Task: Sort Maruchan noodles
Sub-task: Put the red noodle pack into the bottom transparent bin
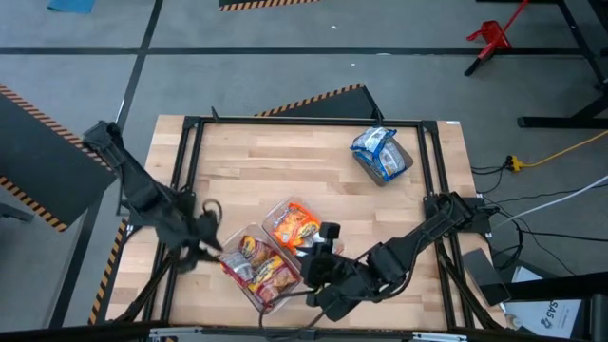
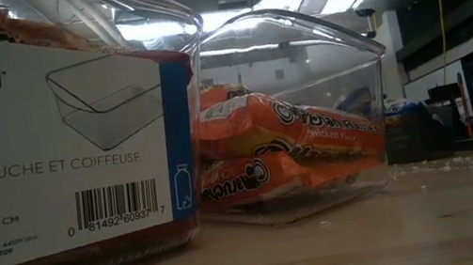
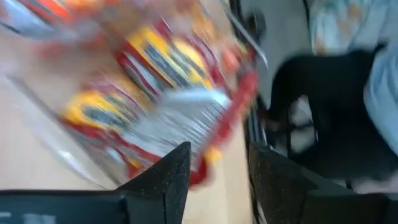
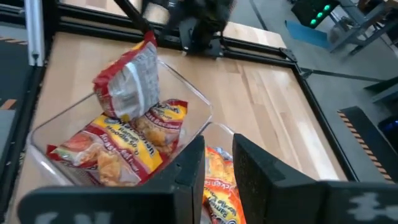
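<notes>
Red Maruchan noodles (image 4: 118, 143) lie in a clear tub (image 1: 261, 271) near the table's front edge. One red packet (image 4: 127, 81) stands on end in it, silver back showing, leaning against the tub's wall. Orange packets (image 1: 293, 226) fill a second clear tub (image 2: 306, 93) beside it. Blue packets (image 1: 380, 155) lie at the far right. My left gripper (image 1: 204, 226) hovers open just left of the red tub, its fingers (image 3: 165, 180) empty. My right gripper (image 4: 217, 162) hangs above the two tubs from the right, its fingers a little apart with nothing between them.
A black metal frame (image 1: 304, 122) runs around the wooden table top. The middle and far left of the table (image 1: 256, 161) are bare wood. In the low view the labelled red tub (image 2: 56, 132) stands close to the camera, and no gripper shows there.
</notes>
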`<state>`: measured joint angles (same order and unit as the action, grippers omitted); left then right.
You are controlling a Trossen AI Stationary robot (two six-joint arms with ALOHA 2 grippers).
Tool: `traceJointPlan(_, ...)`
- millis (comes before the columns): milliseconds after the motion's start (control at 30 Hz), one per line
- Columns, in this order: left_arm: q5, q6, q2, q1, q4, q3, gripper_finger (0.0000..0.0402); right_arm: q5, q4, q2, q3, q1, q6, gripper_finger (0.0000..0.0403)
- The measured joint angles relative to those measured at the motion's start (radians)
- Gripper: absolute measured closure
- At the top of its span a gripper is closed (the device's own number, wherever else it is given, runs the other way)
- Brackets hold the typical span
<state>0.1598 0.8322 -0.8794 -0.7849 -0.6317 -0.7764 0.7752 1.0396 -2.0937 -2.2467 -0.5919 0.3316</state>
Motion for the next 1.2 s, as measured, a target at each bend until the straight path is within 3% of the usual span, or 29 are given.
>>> traceJointPlan(200, -0.057, 0.075, -0.198, -0.113, -0.178, -0.170, 0.0279, 0.002, 0.011, 0.000, 0.000, 0.003, 0.005, 0.0331)
traceJointPlan(333, -0.004, 0.155, -0.275, -0.183, -0.283, -0.264, 0.0319, 0.002, 0.010, -0.001, 0.000, 0.003, 0.005, 0.0331)
traceJointPlan(500, 0.087, 0.176, -0.350, -0.212, -0.243, -0.283, 0.0377, 0.002, 0.005, -0.001, 0.000, 0.003, 0.005, 0.0331)
traceJointPlan(567, 0.094, 0.163, -0.390, -0.206, -0.243, -0.278, 0.0395, 0.002, 0.000, -0.001, 0.000, 0.003, 0.005, 0.0331)
traceJointPlan(800, 0.145, 0.096, -0.505, -0.146, -0.247, -0.268, 0.0400, -0.005, -0.006, -0.001, 0.000, 0.002, 0.005, 0.0331)
traceJointPlan(1200, 0.200, -0.099, -0.513, 0.040, -0.239, -0.268, 0.0401, -0.008, -0.025, -0.002, 0.000, 0.002, 0.005, 0.0331)
